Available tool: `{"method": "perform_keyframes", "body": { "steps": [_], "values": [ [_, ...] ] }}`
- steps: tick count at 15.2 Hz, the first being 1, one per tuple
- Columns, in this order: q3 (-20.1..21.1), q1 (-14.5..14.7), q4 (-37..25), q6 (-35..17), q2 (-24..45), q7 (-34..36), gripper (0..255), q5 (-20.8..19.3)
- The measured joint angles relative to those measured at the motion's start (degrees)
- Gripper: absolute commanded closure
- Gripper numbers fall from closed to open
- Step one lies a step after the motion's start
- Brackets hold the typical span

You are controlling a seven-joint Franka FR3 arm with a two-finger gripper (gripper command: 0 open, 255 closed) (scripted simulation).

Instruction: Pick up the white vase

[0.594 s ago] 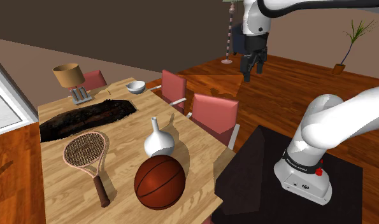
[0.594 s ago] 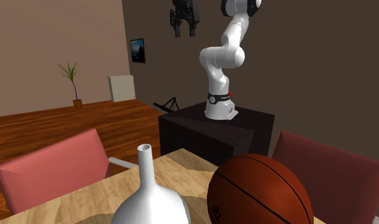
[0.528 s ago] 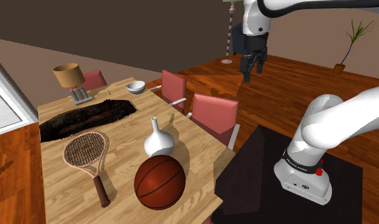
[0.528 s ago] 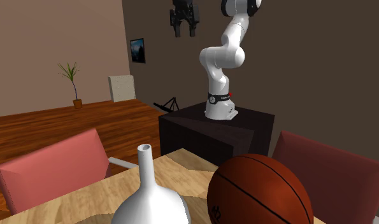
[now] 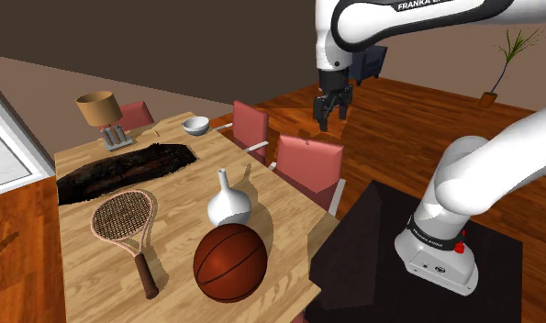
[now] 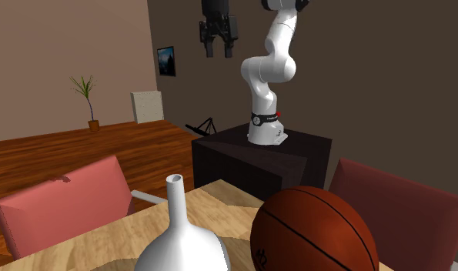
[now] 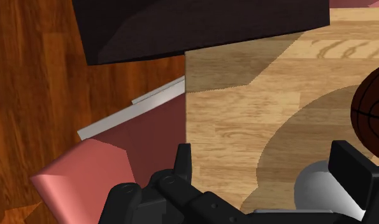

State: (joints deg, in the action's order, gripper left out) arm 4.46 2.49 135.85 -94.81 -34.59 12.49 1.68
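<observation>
**Hovering above the table edge: white vase not yet grasped**

All-black two-finger gripper (image 5: 330,114) hangs high in the air on the white arm, its fingers apart and nothing between them. In the wrist view the open gripper (image 7: 264,154) looks down on the edge of the light wooden table (image 7: 232,114), with a red upholstered chair (image 7: 86,181) tucked in beside it. The task's thing, a white round-bellied vase with a narrow neck (image 5: 228,204), stands upright on the table, well below the gripper and apart from it. In the wrist view it appears as a pale rounded shape (image 7: 318,188) just beside one finger, untouched. A brown-orange basketball (image 5: 229,263) rests just beside the vase, and a wood-framed racket (image 5: 124,222) lies on its other side. As judged from this moment, nothing of the pick is done. Left to do are the descent, centring over the neck or body clear of the ball, closing, and lifting.
</observation>
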Motion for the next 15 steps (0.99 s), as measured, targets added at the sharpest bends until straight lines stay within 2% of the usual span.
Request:
{"method": "perform_keyframes", "body": {
  "steps": [6,15],
  "values": [
    [3.7,1.1,-2.2,-9.2,10.1,4.6,0,1.6],
    [7.7,2.1,-12.2,-19.5,28.9,11.2,0,0.0]
  ]
}}
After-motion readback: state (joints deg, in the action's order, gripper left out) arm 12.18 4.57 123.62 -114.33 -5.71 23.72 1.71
